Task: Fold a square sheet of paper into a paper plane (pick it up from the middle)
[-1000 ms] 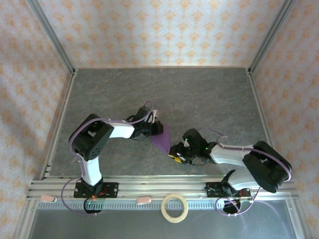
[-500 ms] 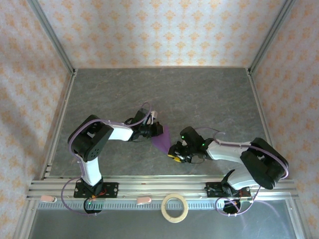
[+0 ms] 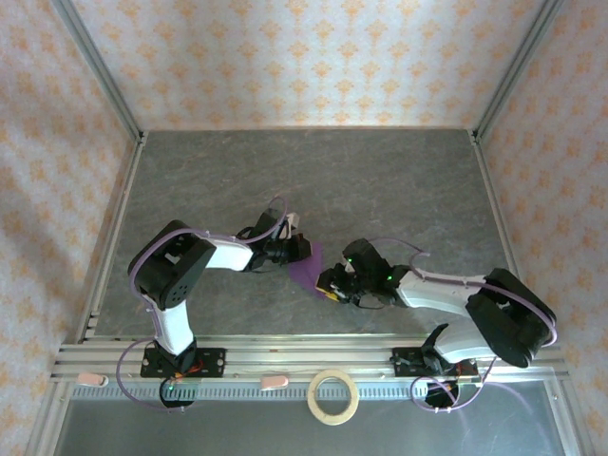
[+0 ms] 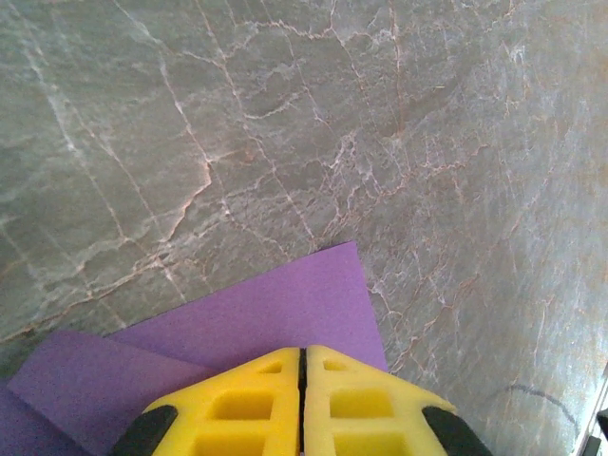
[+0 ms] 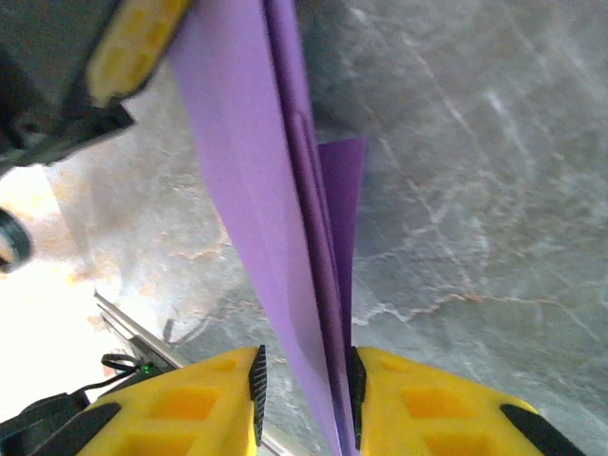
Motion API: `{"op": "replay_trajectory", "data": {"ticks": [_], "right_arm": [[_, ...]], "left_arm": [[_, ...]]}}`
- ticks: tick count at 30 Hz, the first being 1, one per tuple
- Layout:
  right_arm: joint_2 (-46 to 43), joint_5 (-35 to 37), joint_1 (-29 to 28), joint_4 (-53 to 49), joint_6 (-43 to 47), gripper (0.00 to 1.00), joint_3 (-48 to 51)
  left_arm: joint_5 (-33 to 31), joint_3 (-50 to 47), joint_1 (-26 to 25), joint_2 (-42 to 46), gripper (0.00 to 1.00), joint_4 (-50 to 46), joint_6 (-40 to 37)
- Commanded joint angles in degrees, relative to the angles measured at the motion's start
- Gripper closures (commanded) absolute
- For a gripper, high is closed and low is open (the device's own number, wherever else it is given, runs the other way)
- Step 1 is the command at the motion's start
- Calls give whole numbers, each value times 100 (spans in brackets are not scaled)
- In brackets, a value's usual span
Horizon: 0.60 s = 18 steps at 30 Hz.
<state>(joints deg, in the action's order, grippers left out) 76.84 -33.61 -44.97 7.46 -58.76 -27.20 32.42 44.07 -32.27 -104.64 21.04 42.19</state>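
The folded purple paper (image 3: 309, 269) lies on the middle of the grey table (image 3: 380, 180), between the two arms. The left gripper (image 3: 302, 249) holds its far end, with the yellow fingers (image 4: 247, 399) pressed together on the sheet. The right gripper (image 3: 328, 284) is at the near end. Its jaws are narrow and the folded layers run between them, but I cannot tell if they really pinch. A tan tape ring (image 3: 333, 396) lies near the front rail.
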Motion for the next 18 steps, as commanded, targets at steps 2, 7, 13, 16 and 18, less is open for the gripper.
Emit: {"op": "replay_trajectory", "data": {"ticks": [2, 7, 13, 16, 18], "right_arm": [[-87, 291, 12, 251, -39, 69, 107], [62, 154, 15, 637, -41, 69, 110], [173, 238, 23, 596, 74, 90, 86], [132, 296, 32, 524, 181, 99, 119], [40, 475, 32, 284, 356, 100, 56]], "left_arm": [[-34, -180, -61, 38, 89, -427, 70], [-42, -154, -60, 108, 89, -451, 94], [-51, -119, -60, 187, 89, -473, 122], [-26, -41, -52, 302, 86, -546, 94], [-56, 72, -43, 453, 80, -685, 23]]}}
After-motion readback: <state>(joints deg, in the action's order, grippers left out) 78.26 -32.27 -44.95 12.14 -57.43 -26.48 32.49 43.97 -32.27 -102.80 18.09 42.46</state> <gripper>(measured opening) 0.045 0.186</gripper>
